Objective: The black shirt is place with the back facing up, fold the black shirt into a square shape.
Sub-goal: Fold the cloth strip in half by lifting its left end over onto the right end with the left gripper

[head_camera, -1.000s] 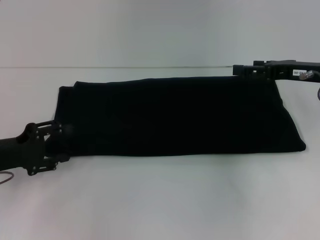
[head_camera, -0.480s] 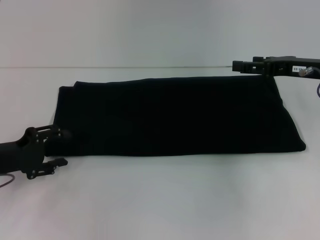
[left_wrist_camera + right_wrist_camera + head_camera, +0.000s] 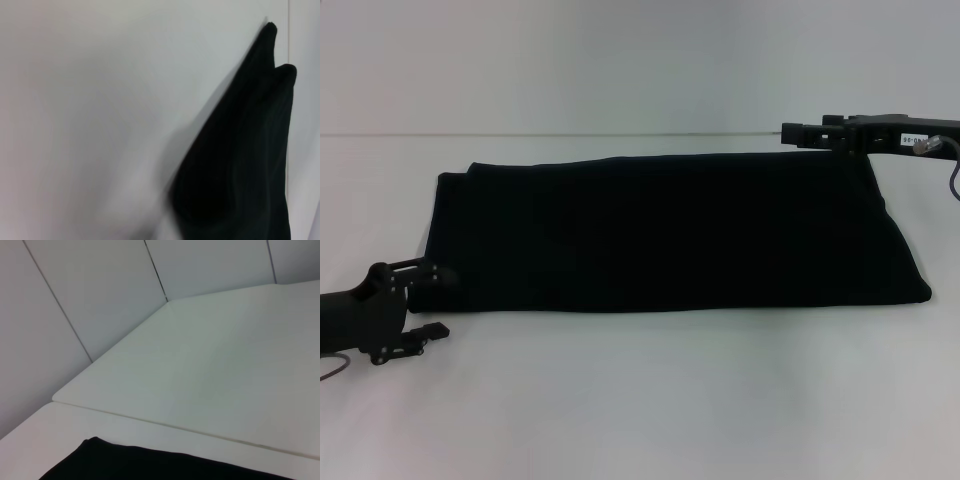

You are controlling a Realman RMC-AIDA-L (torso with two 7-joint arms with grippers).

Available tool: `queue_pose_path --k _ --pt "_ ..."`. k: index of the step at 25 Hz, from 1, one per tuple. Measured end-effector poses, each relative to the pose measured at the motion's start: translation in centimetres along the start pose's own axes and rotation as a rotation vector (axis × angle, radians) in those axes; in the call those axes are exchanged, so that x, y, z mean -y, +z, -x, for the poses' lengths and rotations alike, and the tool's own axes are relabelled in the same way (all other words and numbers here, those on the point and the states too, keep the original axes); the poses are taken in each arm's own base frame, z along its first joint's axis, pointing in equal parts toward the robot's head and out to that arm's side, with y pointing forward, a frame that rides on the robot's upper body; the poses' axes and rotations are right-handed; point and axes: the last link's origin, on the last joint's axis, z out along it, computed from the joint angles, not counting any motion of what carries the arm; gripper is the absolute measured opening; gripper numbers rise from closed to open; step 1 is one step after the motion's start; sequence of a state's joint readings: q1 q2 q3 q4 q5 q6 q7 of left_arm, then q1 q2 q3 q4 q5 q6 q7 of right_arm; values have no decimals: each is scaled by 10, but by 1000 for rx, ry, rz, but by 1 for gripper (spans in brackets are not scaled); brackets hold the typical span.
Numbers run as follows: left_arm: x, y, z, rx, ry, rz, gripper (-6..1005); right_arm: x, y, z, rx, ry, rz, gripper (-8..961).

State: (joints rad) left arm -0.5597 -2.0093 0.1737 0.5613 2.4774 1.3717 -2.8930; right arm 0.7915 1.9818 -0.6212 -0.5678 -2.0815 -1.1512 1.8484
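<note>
The black shirt lies on the white table as a long flat folded band running left to right. My left gripper is open and empty. It sits at the shirt's near left corner, one finger over the shirt. My right gripper hovers at the far right, just above and behind the shirt's far right corner. The left wrist view shows the shirt's end on the table. The right wrist view shows only an edge of the shirt.
The white table has bare surface in front of the shirt. A grey panelled wall stands behind the table's far edge. A cable hangs from the right arm.
My left gripper has drawn back left and toward the table's front, with one finger still over the shirt's left edge. My right gripper has barely moved. The shirt has not moved.
</note>
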Motion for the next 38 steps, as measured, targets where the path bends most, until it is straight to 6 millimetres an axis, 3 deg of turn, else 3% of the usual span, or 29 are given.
queue_pose_path --k 38 --pt "-3 6 -16 -104 103 -17 738 2 -2 -2 12 14 -4 892"
